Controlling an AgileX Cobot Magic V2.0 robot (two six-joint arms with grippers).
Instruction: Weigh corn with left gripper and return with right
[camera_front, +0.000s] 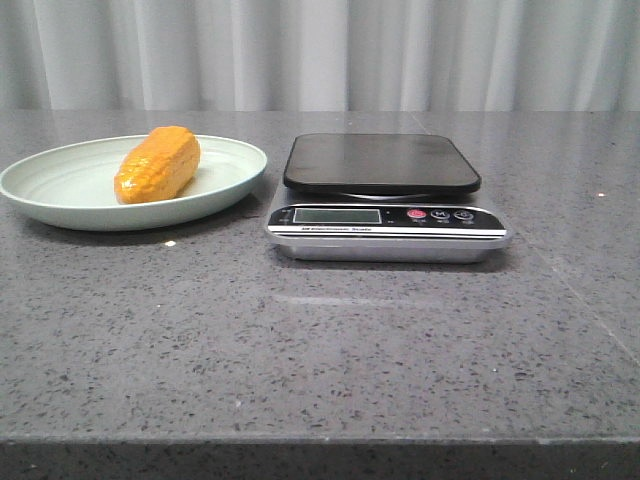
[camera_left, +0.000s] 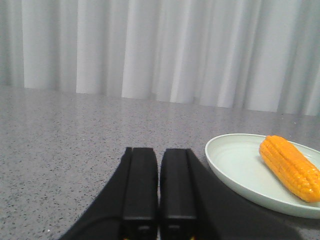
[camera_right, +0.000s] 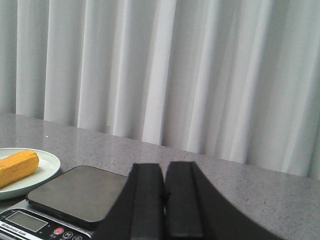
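The orange-yellow corn (camera_front: 158, 163) lies on a pale green plate (camera_front: 60, 190) at the left of the table. It also shows in the left wrist view (camera_left: 291, 167) and in the right wrist view (camera_right: 17, 166). A kitchen scale (camera_front: 385, 196) with a dark platform stands to the right of the plate, nothing on it. My left gripper (camera_left: 159, 152) is shut and empty, low over the table, short of the plate (camera_left: 240, 170). My right gripper (camera_right: 164, 167) is shut and empty, beside the scale (camera_right: 75, 192). Neither gripper shows in the front view.
A white curtain (camera_front: 320, 50) hangs behind the grey speckled table (camera_front: 320, 350). The table's front edge runs across the bottom of the front view.
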